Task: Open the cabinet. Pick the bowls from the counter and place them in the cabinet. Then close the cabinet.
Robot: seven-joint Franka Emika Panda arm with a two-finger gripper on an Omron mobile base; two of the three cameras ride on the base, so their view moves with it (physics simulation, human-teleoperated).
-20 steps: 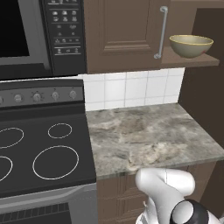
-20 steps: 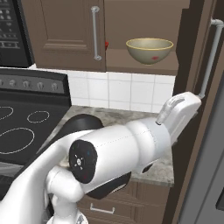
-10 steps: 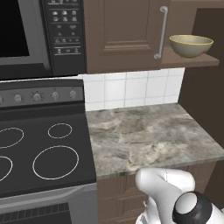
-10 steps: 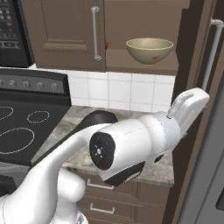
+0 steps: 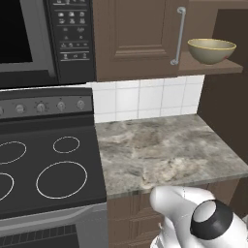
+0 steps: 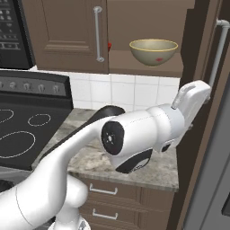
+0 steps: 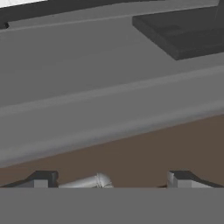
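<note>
- The gripper (image 7: 107,177) is spread wide and holds nothing; in the hand view its two dark fingertips (image 7: 41,179) stand far apart at the bottom edge.
- Between them, at about 6 o'clock in that view, lies the end of a silver bar handle (image 7: 89,181), its long axis roughly across the gap between the tips, with the brown door face behind it.
- In the right base view the hand is raised at 3 o'clock, against the swung-out right cabinet door (image 6: 202,67), whose handle (image 6: 218,49) runs vertically just above and beside the hand. My judgement: the step in hand is closing this door, which turns on a push toward 9 o'clock.
- The cabinet (image 5: 140,38) has its left door shut; the right half is open.
- On the cabinet shelf (image 6: 143,67) sits the beige-tan bowl (image 6: 153,51), upright, at 1 o'clock. A small red patch beside the left door's edge may be the red bowl; too little shows to tell.
- The counter (image 5: 164,150) carries no bowl where it is visible.
</note>
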